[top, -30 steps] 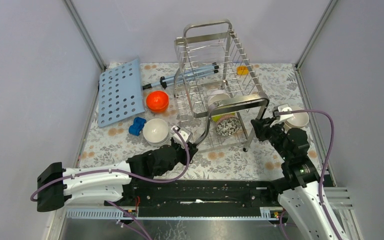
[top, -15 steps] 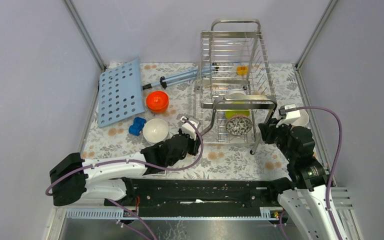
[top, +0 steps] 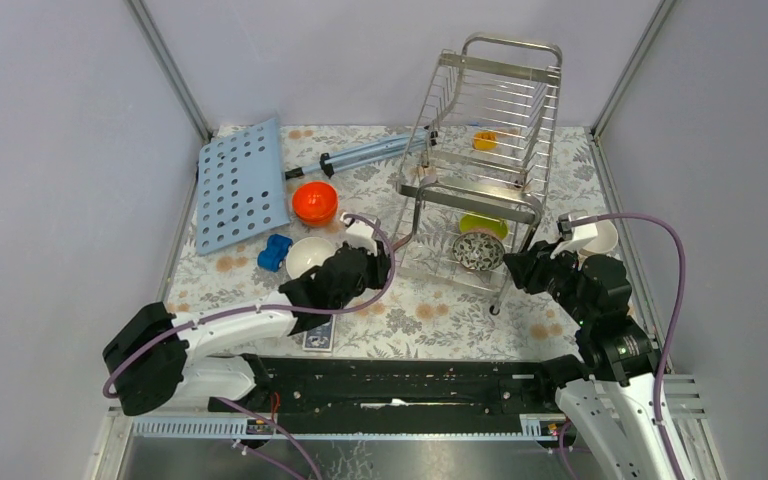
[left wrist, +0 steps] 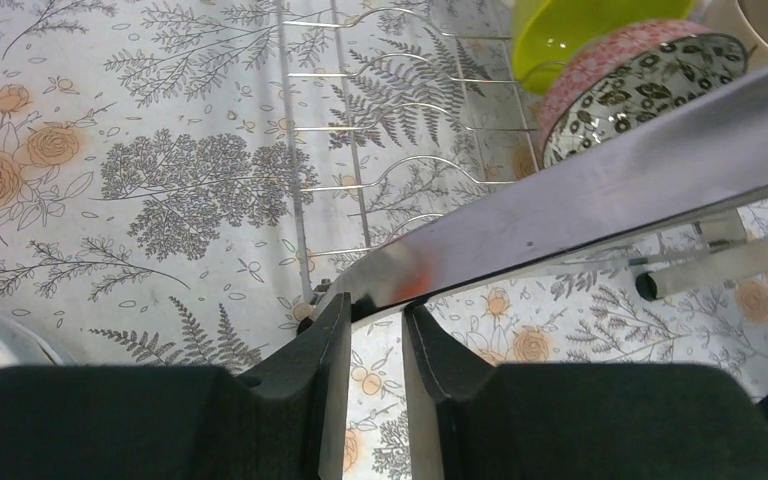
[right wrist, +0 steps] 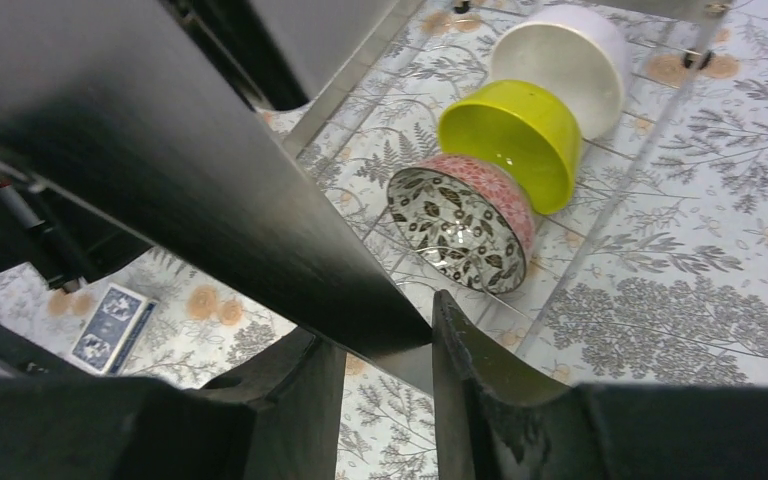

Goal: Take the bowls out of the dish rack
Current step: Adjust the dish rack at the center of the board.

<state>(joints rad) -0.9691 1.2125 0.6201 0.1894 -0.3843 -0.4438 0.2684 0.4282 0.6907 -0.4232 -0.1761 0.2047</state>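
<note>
The shiny steel-wire dish rack (top: 490,100) sits by the counter's (top: 440,320) far right corner, tipped off level, long axis near-to-far. The left fingers (left wrist: 330,370) and right fingers (right wrist: 470,370) each clamp its flat front band. A patterned bowl (right wrist: 455,230), lime bowl (right wrist: 510,135) and white bowl (right wrist: 565,55) stand on edge inside.

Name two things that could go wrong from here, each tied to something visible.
1. The dish rack stands tilted, its steel bar between the fingers of the left gripper and right gripper; a slip could topple it.
2. The patterned bowl and green bowl, on edge inside, might roll out.
</note>
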